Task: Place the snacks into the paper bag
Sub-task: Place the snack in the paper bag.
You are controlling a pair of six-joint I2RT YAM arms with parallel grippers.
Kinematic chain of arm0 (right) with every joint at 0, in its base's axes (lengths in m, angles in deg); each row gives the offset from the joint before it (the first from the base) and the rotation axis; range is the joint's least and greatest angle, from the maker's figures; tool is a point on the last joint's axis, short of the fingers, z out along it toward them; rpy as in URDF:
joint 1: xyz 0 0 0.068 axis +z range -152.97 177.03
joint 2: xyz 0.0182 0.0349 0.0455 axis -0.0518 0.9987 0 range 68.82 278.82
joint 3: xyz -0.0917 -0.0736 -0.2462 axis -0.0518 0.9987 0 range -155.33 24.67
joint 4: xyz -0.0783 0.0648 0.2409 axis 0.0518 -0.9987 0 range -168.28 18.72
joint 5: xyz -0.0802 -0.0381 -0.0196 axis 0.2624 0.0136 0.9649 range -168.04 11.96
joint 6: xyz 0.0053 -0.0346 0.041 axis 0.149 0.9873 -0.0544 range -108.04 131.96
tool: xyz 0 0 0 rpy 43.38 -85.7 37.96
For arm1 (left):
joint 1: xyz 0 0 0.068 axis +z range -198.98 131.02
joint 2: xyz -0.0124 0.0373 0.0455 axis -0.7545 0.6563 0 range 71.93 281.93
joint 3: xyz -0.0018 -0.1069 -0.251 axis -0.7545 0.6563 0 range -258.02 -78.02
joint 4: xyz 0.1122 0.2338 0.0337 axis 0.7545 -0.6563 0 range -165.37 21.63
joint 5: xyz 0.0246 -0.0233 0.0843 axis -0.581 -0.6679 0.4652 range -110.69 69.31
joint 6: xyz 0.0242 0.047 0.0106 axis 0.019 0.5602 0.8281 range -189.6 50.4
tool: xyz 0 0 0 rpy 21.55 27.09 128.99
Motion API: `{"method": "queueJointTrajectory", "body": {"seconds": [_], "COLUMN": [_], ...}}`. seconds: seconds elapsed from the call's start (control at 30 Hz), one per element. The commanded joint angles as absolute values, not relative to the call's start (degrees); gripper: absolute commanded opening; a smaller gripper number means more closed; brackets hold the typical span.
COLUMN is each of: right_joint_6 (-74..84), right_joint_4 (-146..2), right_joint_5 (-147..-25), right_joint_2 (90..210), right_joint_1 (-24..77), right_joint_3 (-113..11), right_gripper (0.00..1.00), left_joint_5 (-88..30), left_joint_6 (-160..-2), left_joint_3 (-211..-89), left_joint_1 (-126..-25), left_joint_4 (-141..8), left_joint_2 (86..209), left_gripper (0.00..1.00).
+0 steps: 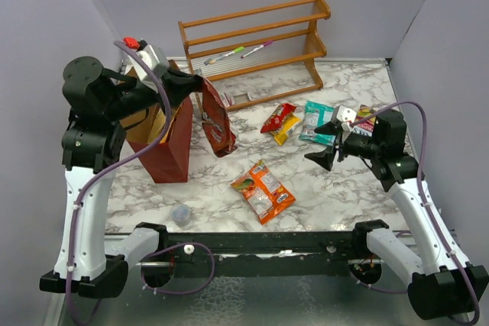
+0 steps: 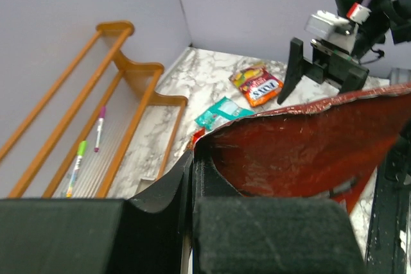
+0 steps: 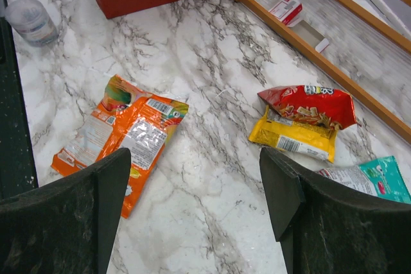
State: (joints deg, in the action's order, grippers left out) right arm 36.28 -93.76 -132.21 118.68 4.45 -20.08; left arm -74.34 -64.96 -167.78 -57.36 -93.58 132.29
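Observation:
The dark-red paper bag [image 1: 170,152] stands at the left with its brown inside open to the top. My left gripper [image 1: 191,86] is shut on the top edge of a large dark-red foil packet [image 1: 218,124], which hangs outside the bag at its right side. The left wrist view shows the jaws [image 2: 191,178] pinched on this packet [image 2: 308,152]. My right gripper [image 1: 327,147] is open and empty above the table [image 3: 196,171]. An orange packet [image 1: 263,190] [image 3: 122,136], red [image 1: 280,117] [image 3: 308,104], yellow [image 1: 285,132] [image 3: 292,136] and teal [image 1: 316,121] [image 3: 369,178] packets lie on the table.
The wooden rack [image 1: 256,43] stands at the back with green [image 1: 225,56] and pink [image 1: 256,49] markers on it. A small clear cup [image 1: 181,214] sits near the front edge. Another packet [image 1: 365,121] lies behind my right wrist. Grey walls close in left, back and right.

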Motion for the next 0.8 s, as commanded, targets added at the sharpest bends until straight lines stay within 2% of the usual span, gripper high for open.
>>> {"method": "queueJointTrajectory", "body": {"seconds": [0.0,0.17,0.43,0.77], "right_joint_6": [37.2,37.3,37.6,38.0], "right_joint_4": [-91.2,-91.2,-91.0,-91.1], "right_joint_5": [-129.8,-129.5,-129.5,-129.5], "right_joint_2": [116.8,116.3,116.4,116.5], "right_joint_1": [4.3,4.3,4.3,4.3], "right_joint_3": [-19.0,-18.6,-18.1,-17.8], "right_gripper": [0.82,0.81,0.81,0.81], "left_joint_5": [-64.4,-54.8,-46.4,-29.2], "left_joint_6": [-68.7,-67.2,-62.3,-50.9], "left_joint_3": [-174.2,-179.0,-183.9,-184.1], "left_joint_1": [-55.3,-53.7,-52.7,-52.2], "left_joint_4": [-95.3,-99.0,-103.1,-104.0], "left_joint_2": [131.2,131.1,131.0,130.4], "left_gripper": [0.00,0.00,0.00,0.00]}}
